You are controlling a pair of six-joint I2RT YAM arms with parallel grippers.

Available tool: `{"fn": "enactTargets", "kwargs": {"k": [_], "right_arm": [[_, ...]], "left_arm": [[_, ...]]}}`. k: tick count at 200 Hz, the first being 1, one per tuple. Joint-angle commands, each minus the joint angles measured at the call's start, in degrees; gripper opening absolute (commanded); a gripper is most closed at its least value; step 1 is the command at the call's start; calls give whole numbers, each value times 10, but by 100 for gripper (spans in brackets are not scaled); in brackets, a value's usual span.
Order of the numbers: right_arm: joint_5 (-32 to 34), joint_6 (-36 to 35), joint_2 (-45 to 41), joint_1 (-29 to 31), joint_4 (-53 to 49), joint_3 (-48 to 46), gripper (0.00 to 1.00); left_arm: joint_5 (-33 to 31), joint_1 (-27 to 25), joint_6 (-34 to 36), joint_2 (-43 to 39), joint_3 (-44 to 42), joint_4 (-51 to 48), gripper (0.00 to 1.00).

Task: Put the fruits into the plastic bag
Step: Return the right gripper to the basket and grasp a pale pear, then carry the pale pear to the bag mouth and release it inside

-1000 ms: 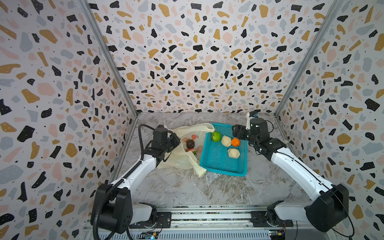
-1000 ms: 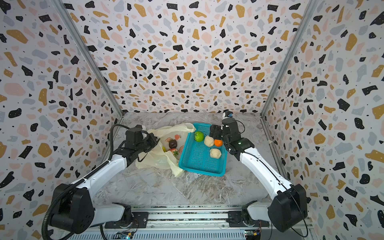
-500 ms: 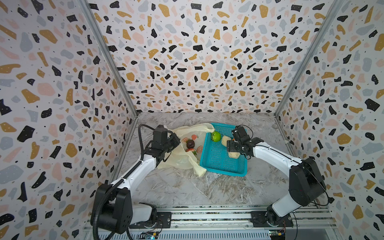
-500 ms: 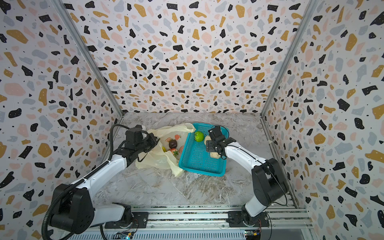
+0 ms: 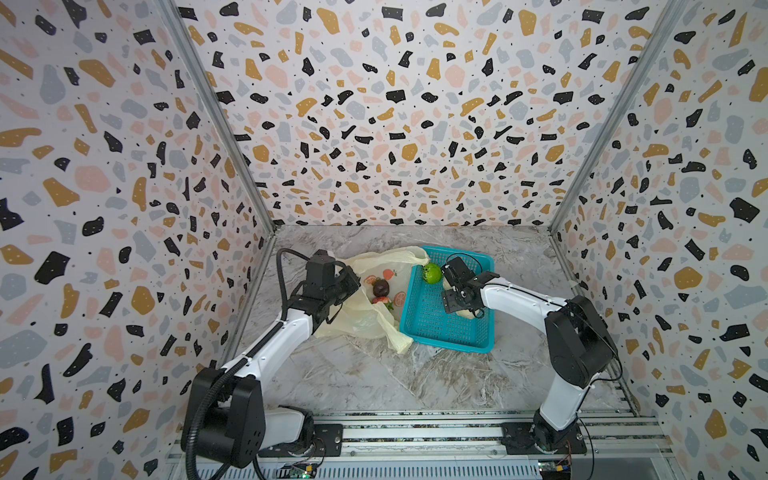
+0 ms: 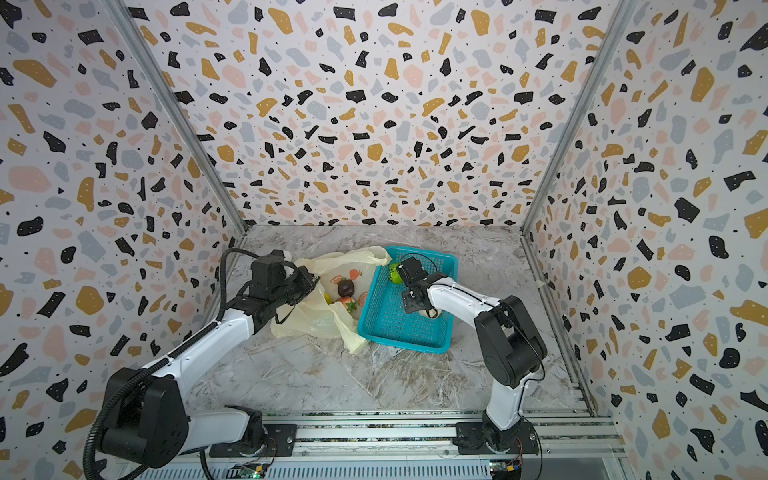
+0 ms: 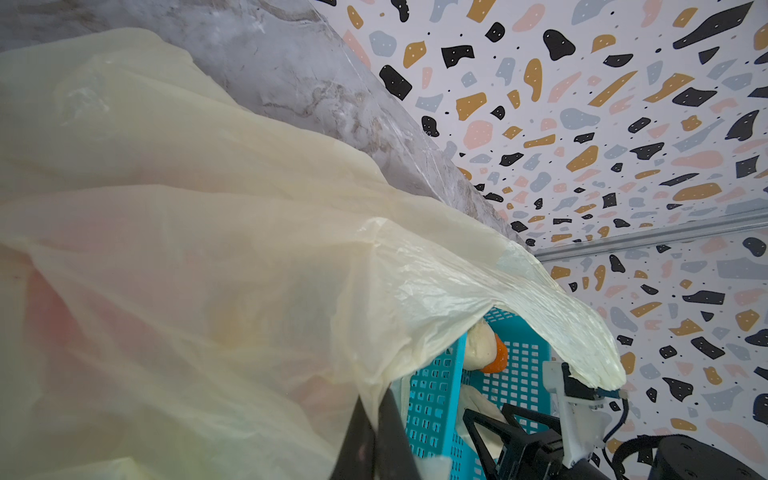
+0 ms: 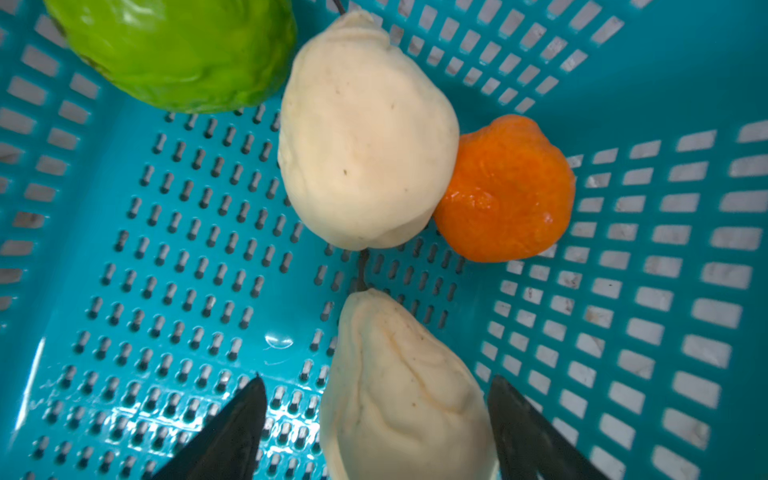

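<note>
Now left gripper (image 7: 374, 415) seemingly pinches plastic bag (image 7: 208, 249) — right gripper (image 8: 376, 380) open around cream lump (image 8: 399, 399).

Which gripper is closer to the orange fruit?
Right. The right gripper hangs open in the basket, straddling a cream fruit near the orange fruit; the left gripper is outside, pinching the bag.

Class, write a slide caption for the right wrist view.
Right gripper, open, straddles a cream-white fruit in the teal basket; a second cream fruit, an orange one and a green one lie beyond.
</note>
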Motion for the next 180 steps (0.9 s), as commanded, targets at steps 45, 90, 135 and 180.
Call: {"fn": "enactTargets", "kwargs": {"k": [45, 90, 135, 180], "right_arm": [[-68, 13, -4, 4, -15, -11, 83], [-73, 17, -1, 1, -2, -21, 79], [-73, 23, -8, -10, 22, -38, 68], [-86, 21, -40, -15, 26, -34, 60]], "left_arm": [[0, -3, 9, -5, 3, 12, 0], [-1, -3, 11, -7, 2, 11, 0], [-2, -3, 11, -10, 2, 9, 0], [-4, -3, 10, -11, 2, 8, 0]]}}
